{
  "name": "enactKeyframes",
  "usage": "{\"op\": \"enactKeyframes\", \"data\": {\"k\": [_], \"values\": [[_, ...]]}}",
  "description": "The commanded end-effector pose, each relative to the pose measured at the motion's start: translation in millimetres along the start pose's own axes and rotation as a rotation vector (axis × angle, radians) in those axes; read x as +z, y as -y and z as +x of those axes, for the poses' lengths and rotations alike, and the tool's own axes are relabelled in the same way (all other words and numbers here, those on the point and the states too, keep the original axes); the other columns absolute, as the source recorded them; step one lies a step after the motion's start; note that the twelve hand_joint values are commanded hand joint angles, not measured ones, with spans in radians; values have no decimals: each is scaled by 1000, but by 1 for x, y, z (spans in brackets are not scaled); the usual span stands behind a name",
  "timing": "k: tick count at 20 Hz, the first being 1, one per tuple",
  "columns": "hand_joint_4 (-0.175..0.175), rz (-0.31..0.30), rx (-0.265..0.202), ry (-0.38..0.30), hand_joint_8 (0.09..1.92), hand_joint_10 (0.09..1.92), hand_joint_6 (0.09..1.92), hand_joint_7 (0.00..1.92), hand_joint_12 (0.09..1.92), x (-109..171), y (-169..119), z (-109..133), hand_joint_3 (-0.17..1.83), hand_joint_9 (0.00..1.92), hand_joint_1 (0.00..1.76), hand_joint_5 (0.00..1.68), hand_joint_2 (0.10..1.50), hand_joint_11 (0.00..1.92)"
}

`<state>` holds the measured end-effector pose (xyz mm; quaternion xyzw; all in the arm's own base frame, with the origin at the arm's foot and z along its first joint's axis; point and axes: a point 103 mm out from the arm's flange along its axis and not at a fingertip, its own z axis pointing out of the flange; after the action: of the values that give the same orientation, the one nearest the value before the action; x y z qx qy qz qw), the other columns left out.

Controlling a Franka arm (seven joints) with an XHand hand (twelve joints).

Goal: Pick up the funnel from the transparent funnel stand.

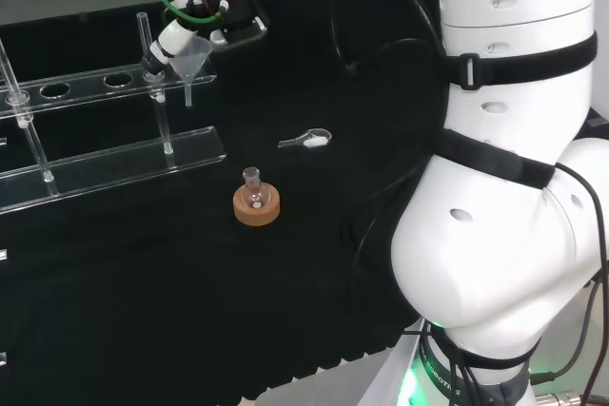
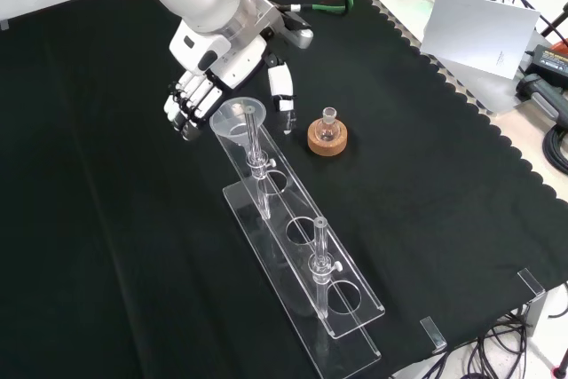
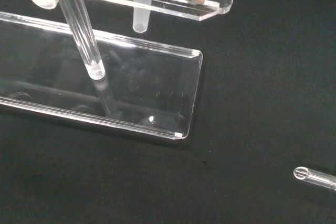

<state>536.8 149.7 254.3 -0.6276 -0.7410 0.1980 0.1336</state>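
In your front view, the hand (image 2: 191, 99) sits at the left of the funnel (image 2: 238, 118), its fingers (image 2: 182, 113) curled beside the cone and its thumb (image 2: 282, 86) at the cone's right, parted around it. You can't tell whether they touch. The funnel rests in the end hole of the transparent funnel stand (image 2: 306, 255). Farther right, a small flask (image 2: 327, 122) stands on its cork ring (image 2: 327, 139).
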Motion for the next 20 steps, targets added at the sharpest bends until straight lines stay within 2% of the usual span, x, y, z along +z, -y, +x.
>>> {"op": "enactKeyframes", "data": {"k": [1, 2, 5, 9, 10, 14, 20], "values": [[5, 20, -4, 28, 87, 87, 87, 0, 87, 3, -4, 4, 27, 0, 309, 0, 683, 49], [3, 24, -4, 33, 87, 87, 87, 0, 120, 3, -4, 5, 17, 0, 309, 0, 688, 31], [0, 27, 3, 34, 87, 87, 87, 31, 413, 4, -5, 3, 4, 0, 312, 0, 701, 3], [-7, 22, 10, 29, 87, 87, 87, 117, 607, 3, -4, -1, 4, 90, 319, 0, 710, 0], [-9, 23, 12, 31, 97, 124, 87, 133, 656, 3, -4, -1, 3, 106, 320, 0, 712, 0], [-9, 33, 13, 27, 254, 538, 87, 143, 751, 3, -6, -3, 3, 17, 326, 14, 719, 0], [3, 43, 17, 33, 418, 721, 87, 206, 823, 3, -7, -7, 3, 9, 329, 120, 724, 0]]}}
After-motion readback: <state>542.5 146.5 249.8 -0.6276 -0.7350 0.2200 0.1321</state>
